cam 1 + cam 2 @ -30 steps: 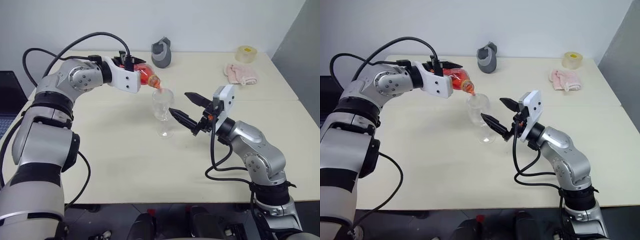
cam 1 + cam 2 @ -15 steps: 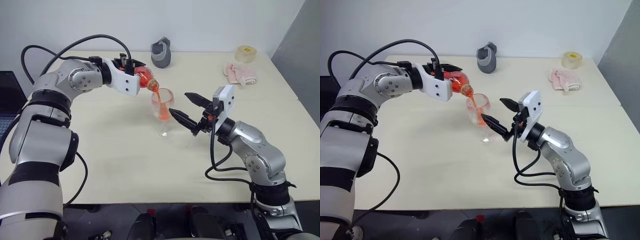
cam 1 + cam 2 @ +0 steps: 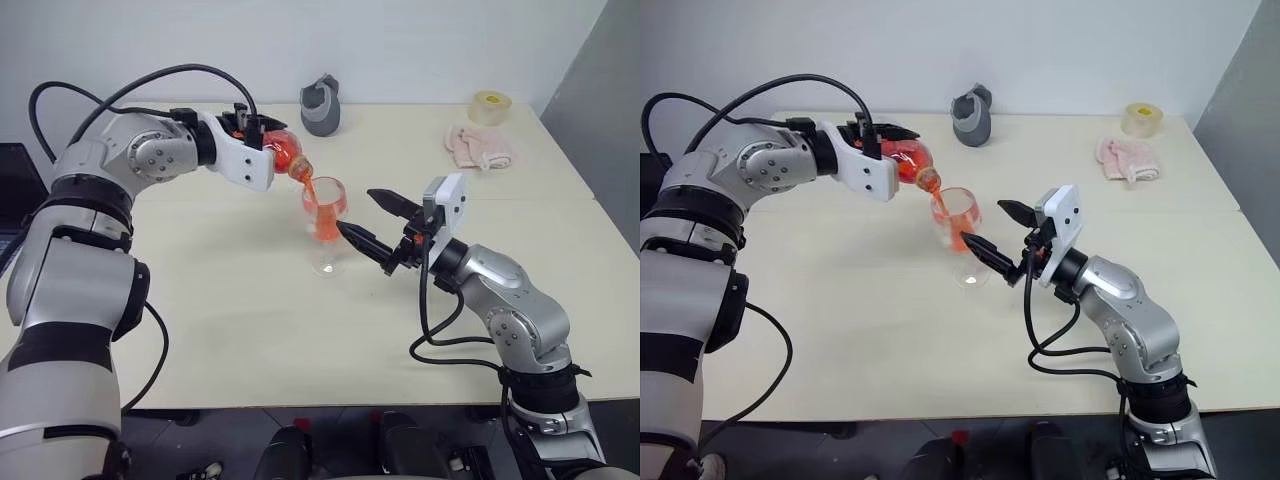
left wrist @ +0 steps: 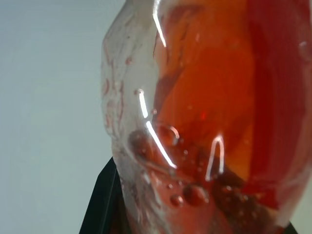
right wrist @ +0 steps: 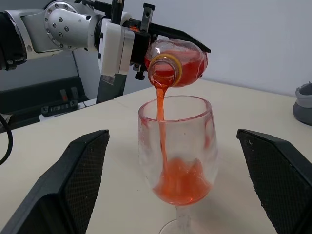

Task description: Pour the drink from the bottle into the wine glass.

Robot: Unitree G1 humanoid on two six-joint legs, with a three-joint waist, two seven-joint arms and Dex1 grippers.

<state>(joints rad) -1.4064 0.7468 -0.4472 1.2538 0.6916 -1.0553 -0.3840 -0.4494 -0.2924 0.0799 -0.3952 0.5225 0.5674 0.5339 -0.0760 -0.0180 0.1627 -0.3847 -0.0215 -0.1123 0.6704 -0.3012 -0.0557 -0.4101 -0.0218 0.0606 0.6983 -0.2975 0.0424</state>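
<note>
My left gripper (image 3: 262,133) is shut on the bottle (image 3: 285,154), holding it tipped mouth-down over the wine glass (image 3: 326,222). The drink (image 5: 161,109) runs as a thin red stream from the open neck into the bowl, where a red pool (image 5: 181,185) has gathered. The bottle's wet red body (image 4: 204,117) shows close up in the left wrist view. The glass stands upright on the table (image 3: 250,320). My right gripper (image 3: 375,225) is open just to the right of the glass, one finger (image 3: 362,243) close to the bowl, nothing held.
At the table's far edge sit a grey object (image 3: 320,104), a roll of tape (image 3: 490,106) and a pink cloth (image 3: 478,147). A seam (image 3: 560,200) crosses the table on the right. A dark laptop (image 3: 15,190) lies at the far left.
A second ago the glass was nearly empty; red drink has since streamed in and pooled in the bowl. The bottle is tipped slightly further. The right gripper has kept still.
</note>
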